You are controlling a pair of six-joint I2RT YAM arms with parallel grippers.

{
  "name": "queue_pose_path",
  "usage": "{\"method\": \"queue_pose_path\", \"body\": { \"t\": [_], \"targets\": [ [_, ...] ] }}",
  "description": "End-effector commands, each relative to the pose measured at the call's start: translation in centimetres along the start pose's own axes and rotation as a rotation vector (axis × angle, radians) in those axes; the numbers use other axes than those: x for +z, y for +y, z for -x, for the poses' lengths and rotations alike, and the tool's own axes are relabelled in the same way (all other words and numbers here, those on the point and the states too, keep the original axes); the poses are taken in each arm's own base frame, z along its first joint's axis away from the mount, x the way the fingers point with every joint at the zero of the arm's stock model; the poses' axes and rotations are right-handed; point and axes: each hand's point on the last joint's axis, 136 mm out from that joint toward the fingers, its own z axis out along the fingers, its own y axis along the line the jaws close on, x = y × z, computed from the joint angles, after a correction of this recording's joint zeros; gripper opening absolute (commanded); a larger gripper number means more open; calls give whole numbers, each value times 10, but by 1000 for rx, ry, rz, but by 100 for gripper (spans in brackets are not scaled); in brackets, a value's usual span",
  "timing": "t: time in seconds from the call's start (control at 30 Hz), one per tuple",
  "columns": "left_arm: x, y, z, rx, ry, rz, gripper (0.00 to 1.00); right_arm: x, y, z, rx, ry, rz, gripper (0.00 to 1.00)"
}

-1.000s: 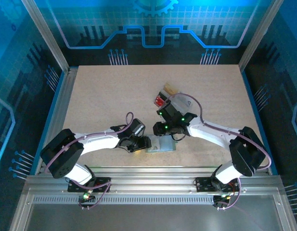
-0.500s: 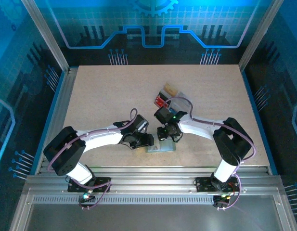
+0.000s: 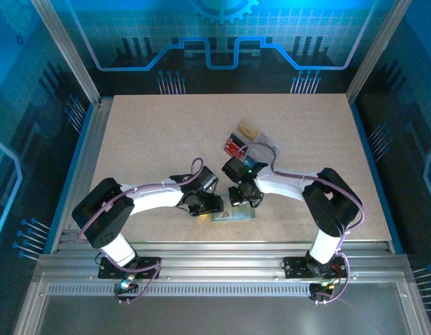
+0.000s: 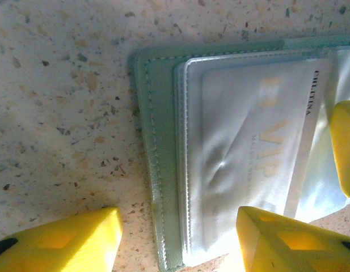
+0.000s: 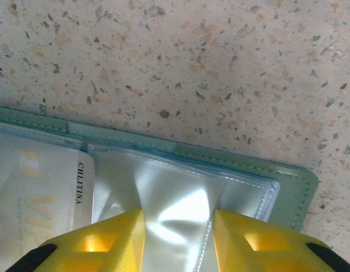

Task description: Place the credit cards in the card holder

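Left gripper (image 3: pixel 207 206) is down at the 9 o'clock end of the card holder (image 3: pixel 236 213), spread wide and holding nothing. In its wrist view one yellow finger (image 4: pixel 61 241) sits on the bare table (image 4: pixel 61 113) and the other finger (image 4: pixel 294 241) is over the clear sleeve (image 4: pixel 192 170), so the two straddle the holder's green edge. Right gripper (image 3: pixel 237 199) is at the holder's 12 o'clock side, tips a narrow gap apart and resting on the puckered sleeve film. Nothing is pinched there that I can make out.

The holder lies open and flat at the table's near centre, long axis running 9 to 3, with a pale VIP card (image 4: pixel 260 136) already under the plastic.

Now the key line: the remaining credit cards (image 3: pixel 234 146) sit in stacks in the clear tray (image 3: pixel 267 145), at 12 o'clock from the holder, near but apart. By my read the right arm is the nearer one for the fetch, while the left looks placed to pin the holder.
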Motion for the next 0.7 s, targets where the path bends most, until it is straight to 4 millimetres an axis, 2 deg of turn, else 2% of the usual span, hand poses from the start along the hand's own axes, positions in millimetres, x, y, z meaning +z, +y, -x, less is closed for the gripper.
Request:
{"method": "queue_pose_path", "body": {
  "t": [0.0, 0.27, 0.43, 0.53, 0.67],
  "targets": [
    [13, 9, 1, 14, 10, 42, 56, 6, 4, -8, -1, 33, -5, 34],
    [22, 31, -6, 5, 14, 111, 55, -2, 11, -1, -3, 12, 34, 14],
    [30, 38, -10, 1, 28, 131, 55, -10, 9, 4, -19, -1, 17, 12],
    [34, 44, -12, -7, 36, 148, 55, -16, 4, 7, -35, -13, -20, 3],
    [36, 46, -13, -13, 38, 151, 54, -26, 0, 11, -50, -29, -42, 0]
  ]
}}
